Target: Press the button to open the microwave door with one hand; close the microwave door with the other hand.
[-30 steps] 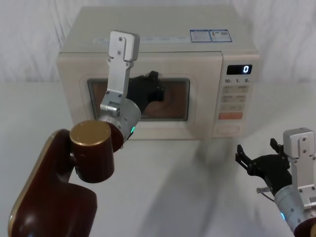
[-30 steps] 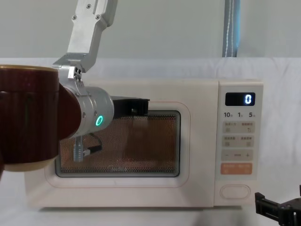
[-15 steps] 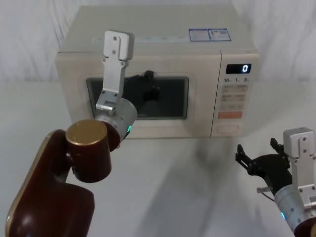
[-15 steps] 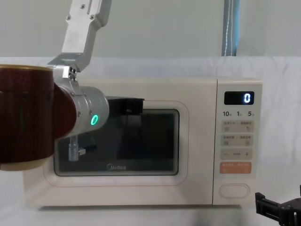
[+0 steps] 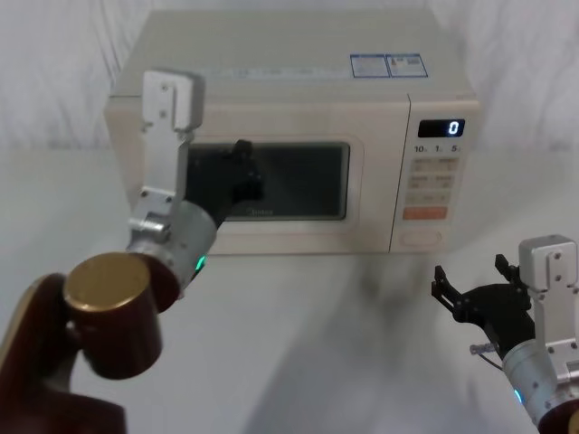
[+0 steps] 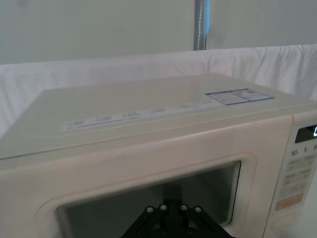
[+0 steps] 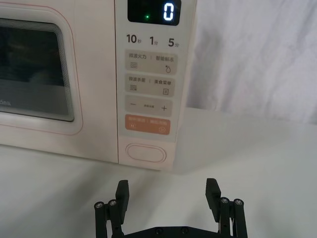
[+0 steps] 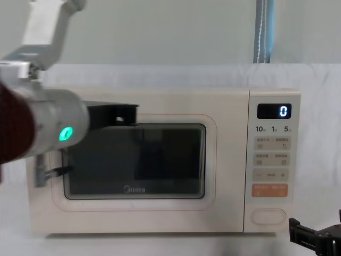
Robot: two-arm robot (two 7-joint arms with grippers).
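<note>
White-draped table, lower frame. Microwave door [image 8: 133, 160] looks shut, button [image 7: 145, 152] unpressed. Left gripper [image 5: 242, 176] centre-left at the door, fingers untellable; right gripper [image 7: 168, 196] spread, low right. Closing looks done; withdrawal next, probably.

White cloth [image 5: 298, 344] covers the table; display [image 8: 274, 111] reads 0 above small labelled keys [image 7: 148, 74] and an orange key [image 7: 148, 124]; two stickers [image 5: 385, 64] on the top; grey pole [image 8: 263, 32] behind.
</note>
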